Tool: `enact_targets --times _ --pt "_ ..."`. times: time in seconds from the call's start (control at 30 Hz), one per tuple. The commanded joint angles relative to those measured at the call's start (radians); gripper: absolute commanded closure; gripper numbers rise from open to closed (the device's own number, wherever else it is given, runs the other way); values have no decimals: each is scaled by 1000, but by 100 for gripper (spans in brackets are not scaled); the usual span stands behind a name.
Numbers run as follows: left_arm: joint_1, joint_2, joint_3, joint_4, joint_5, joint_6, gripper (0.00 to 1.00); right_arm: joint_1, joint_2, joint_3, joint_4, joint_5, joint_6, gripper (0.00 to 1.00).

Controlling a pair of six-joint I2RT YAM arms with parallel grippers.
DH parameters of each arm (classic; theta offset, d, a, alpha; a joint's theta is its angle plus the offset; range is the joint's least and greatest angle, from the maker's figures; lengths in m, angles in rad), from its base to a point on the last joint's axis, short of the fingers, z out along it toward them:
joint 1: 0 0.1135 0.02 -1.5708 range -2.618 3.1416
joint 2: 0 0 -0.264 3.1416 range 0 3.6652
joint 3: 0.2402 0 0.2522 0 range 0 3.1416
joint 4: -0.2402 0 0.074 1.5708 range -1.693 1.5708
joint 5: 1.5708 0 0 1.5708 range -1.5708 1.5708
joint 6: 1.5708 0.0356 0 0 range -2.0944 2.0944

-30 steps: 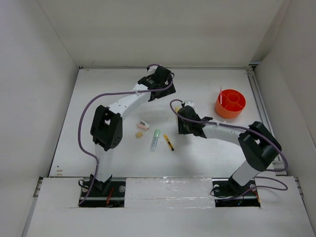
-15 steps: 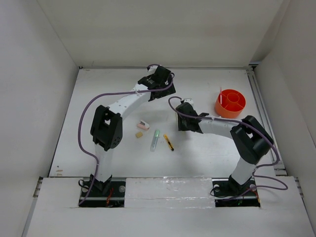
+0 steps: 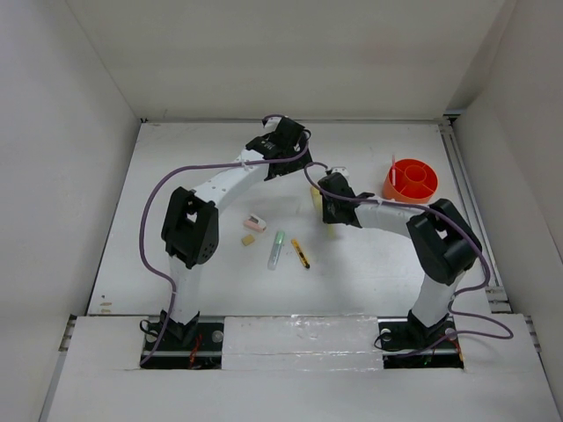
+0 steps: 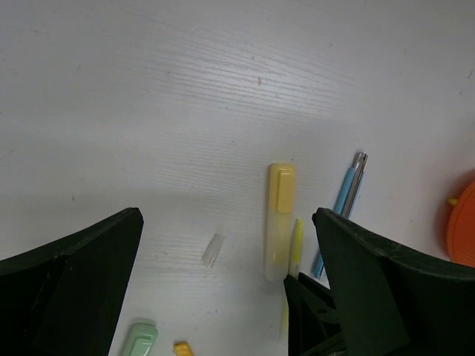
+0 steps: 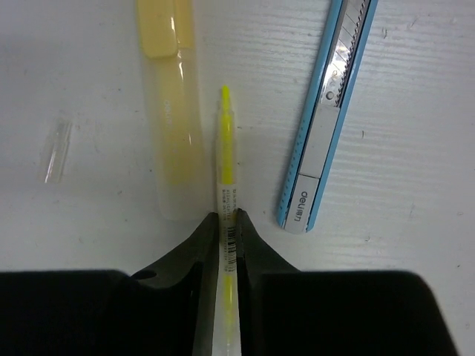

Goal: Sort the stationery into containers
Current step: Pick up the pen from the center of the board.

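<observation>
My right gripper (image 5: 226, 222) pinches a thin yellow pen (image 5: 225, 141), translucent with a barcode label, just beside the yellow marker (image 5: 169, 111). My left gripper (image 4: 226, 215) hangs spread wide near that marker.

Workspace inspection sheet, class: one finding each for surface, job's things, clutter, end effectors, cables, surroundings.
surface: white table, faint grain.
job's things: orange pot far right, a white stick inside; thin yellow pen, yellow marker and blue cutter side by side; green marker, yellow-black utility knife, pink stapler, tan eraser nearer the front.
clutter: small clear cap beside the yellow marker.
end effectors: left end effector open, empty; right end effector closed on the thin yellow pen.
cables: purple cables loop along both arms.
surroundings: white walls on three sides.
</observation>
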Motion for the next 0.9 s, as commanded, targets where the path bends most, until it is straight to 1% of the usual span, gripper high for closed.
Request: enact_targets --times 0.0,0.03,0.07,0.17,0.23,0.33,0.47,0.5,0.57,0.6,0.7,0.73,0.77,0.83,0.87 --pt "-1 2 -3 8 -4 12 0 -14 42 13 -22 -8 -18 86" --pt "-1 2 -3 8 -4 12 0 -14 42 13 -22 -8 -18 92" --pt "-1 2 -3 8 -4 12 0 -14 51 13 -22 -8 -18 95" --pt "-1 2 -3 -2 -4 1 0 -14 51 13 -31 -17 -18 100" --pt "-1 11 -3 -2 -4 1 0 -14 42 1 -31 -17 -18 100" --pt "-29 21 8 -45 -18 1 0 -4 -16 -25 -31 -17 -7 100" --pt "-29 30 -46 -45 -8 -8 0 16 -145 -60 -63 23 16 100" --pt "-29 30 -60 -45 -8 -8 0 16 -207 -60 -74 34 16 100" --pt "-29 30 -101 -12 23 3 4 28 -269 -60 -114 68 16 100" --pt "-29 30 -101 -3 37 23 5 28 -332 -60 -131 78 16 100" --pt "-29 46 -112 -2 78 60 11 14 -429 -71 -175 103 7 100" --pt "-29 57 -112 -13 78 72 16 14 -488 -80 -175 103 -19 100" --pt "-29 57 -112 -13 107 104 18 3 -516 -80 -190 103 -19 100" --pt "-29 67 -103 -13 120 132 23 3 -590 -80 -206 94 -44 100" --pt "-29 76 -103 -22 144 145 28 -6 -611 -80 -217 94 -55 100"
